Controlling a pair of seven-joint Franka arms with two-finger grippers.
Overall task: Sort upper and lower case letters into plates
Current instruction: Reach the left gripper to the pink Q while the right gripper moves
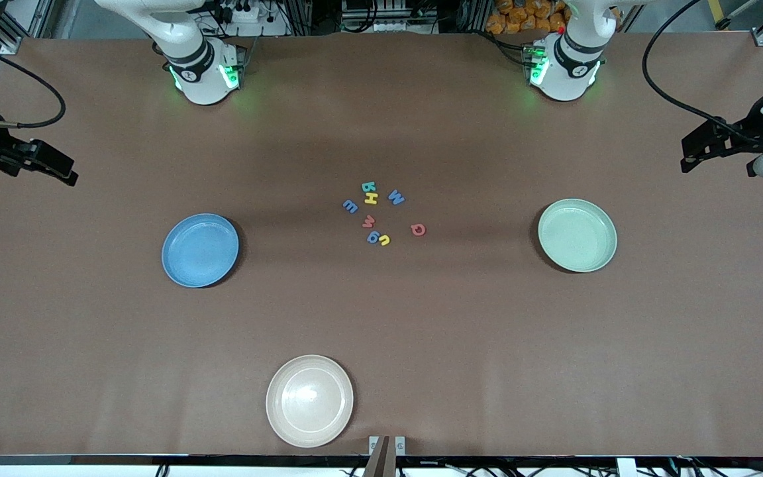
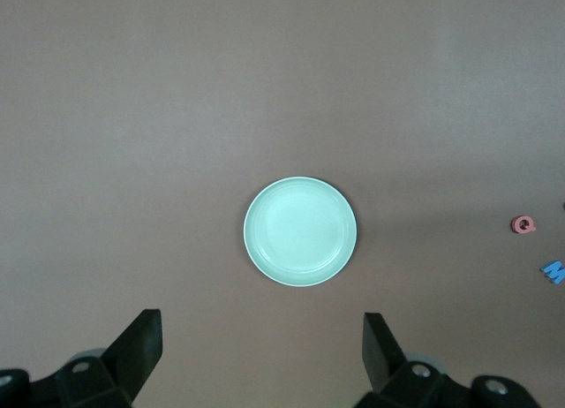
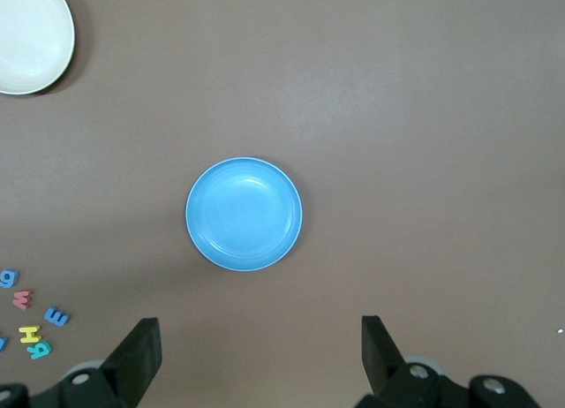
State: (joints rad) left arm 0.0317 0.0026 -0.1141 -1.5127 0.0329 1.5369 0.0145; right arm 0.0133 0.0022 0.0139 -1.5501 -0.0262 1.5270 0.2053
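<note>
Both grippers are hanging wide open: left gripper [image 2: 260, 355] is seeing the green plate [image 2: 300, 231] and two letters, right gripper [image 3: 259, 355] the blue plate [image 3: 244, 214]; the front view's centre is showing all letters [image 1: 381, 213].

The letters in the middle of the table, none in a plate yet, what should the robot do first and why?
Probably bring the open left gripper down over the red-pink letter. It lies apart from the cluster, on the side toward the mint green plate, and both grippers are open and hold nothing. The right gripper waits over the blue plate.
</note>
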